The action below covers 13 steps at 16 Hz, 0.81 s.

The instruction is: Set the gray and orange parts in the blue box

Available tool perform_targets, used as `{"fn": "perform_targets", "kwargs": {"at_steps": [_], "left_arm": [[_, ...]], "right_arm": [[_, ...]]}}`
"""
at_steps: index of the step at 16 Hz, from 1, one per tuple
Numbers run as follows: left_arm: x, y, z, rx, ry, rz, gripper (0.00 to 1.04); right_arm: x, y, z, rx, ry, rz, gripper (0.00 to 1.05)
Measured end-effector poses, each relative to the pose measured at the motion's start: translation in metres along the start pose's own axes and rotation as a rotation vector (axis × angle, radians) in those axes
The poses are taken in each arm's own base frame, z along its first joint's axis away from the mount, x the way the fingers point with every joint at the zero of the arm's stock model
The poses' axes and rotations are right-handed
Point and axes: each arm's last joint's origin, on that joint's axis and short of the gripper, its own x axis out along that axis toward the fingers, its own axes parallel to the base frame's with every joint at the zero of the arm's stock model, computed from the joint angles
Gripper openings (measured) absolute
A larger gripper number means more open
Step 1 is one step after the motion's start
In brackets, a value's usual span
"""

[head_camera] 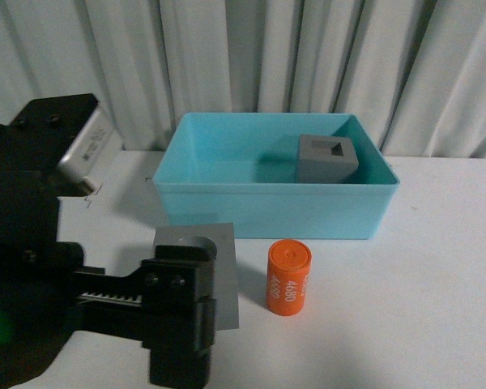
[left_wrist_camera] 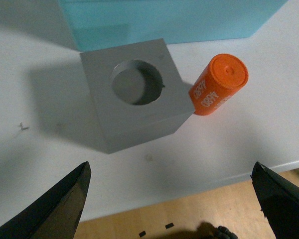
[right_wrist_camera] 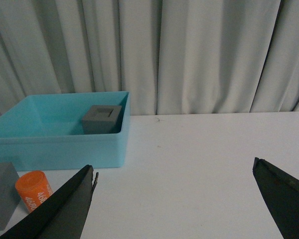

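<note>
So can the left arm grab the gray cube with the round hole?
Probably yes. The left gripper hangs open above the cube, fingers spread wider than it, nothing in between. The orange cylinder stands off to one side.

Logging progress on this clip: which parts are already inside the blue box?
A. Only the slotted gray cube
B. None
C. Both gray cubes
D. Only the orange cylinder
A: the slotted cube sits inside the box, while the round-hole cube and the cylinder stand on the table in front of it.
</note>
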Motion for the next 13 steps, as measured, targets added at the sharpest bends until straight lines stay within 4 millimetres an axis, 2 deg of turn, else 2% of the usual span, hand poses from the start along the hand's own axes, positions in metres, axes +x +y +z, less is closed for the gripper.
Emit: {"fn": "perform_targets", "kwargs": {"at_steps": [6, 9, 11, 13], "left_arm": [[0.012, -0.004, 0.002, 0.014, 0.003, 0.014, 0.98], [0.029, -0.004, 0.002, 0.03, 0.018, 0.043, 0.98], [0.059, -0.011, 0.01, 0.08, 0.008, 0.053, 0.98], [0.084, 0.004, 0.02, 0.094, 0.011, 0.097, 0.98]], "right_arm": [[0.0, 0.0, 0.0, 0.0, 0.001, 0.0, 0.98], [0.0, 0.0, 0.0, 0.0, 0.0, 0.0, 0.98], [0.0, 0.0, 0.0, 0.0, 0.001, 0.0, 0.98], [0.0, 0.0, 0.0, 0.0, 0.0, 0.0, 0.98]]}}
